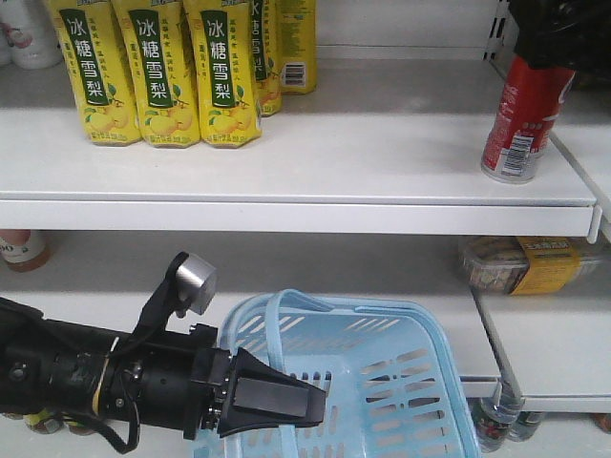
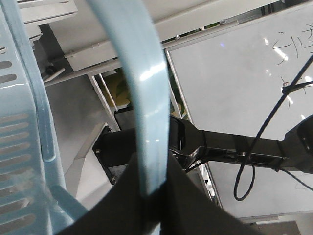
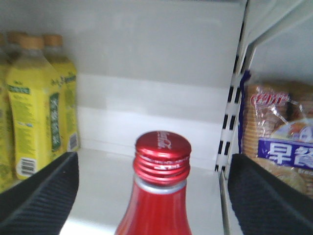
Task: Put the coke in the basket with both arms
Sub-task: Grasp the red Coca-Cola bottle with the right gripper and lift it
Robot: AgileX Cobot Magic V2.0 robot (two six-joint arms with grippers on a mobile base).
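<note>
The coke (image 1: 520, 119) is a red bottle with a red cap and white lettering, standing upright at the right end of the upper shelf. My right gripper (image 1: 554, 33) hangs over its top. In the right wrist view the cap (image 3: 163, 154) sits between the wide-apart fingers (image 3: 41, 196), untouched; the right gripper (image 3: 154, 166) is open. The light blue basket (image 1: 401, 391) hangs low in front of the lower shelf. My left gripper (image 1: 286, 401) is shut on the basket's handle (image 2: 142, 98), which runs out from between its jaws (image 2: 154, 200).
Yellow pear-drink bottles (image 1: 153, 76) stand at the upper shelf's left, also in the right wrist view (image 3: 29, 112). A slotted shelf upright (image 3: 232, 122) is just right of the coke. Packaged biscuits (image 1: 535, 262) lie on the lower right shelf.
</note>
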